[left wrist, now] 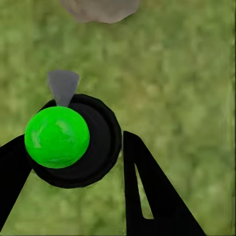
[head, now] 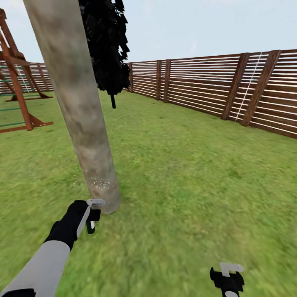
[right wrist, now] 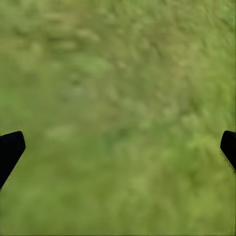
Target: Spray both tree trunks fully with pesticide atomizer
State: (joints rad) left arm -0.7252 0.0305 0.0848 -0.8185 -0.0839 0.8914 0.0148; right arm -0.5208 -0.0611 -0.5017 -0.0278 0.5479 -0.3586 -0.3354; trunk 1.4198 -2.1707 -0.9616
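The left end effector point(left wrist: 73, 162) grips the pesticide atomizer point(left wrist: 78, 142) over grass point(left wrist: 187, 88); the tree trunk point(left wrist: 101, 9) sits at twelve o'clock.

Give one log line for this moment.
left gripper: holds atomizer | trunk: white specks near base | right gripper: open, empty

tree trunk point(head: 78, 107) blocks ahead-left | lawn point(head: 198, 173) open rightward | fence point(head: 231, 88) far

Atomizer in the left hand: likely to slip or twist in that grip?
The pesticide atomizer looks rigid, small and probably light. Its round body sits between the left hand fingers, so it may rotate; the smooth, glossy green cap suggests some slip.
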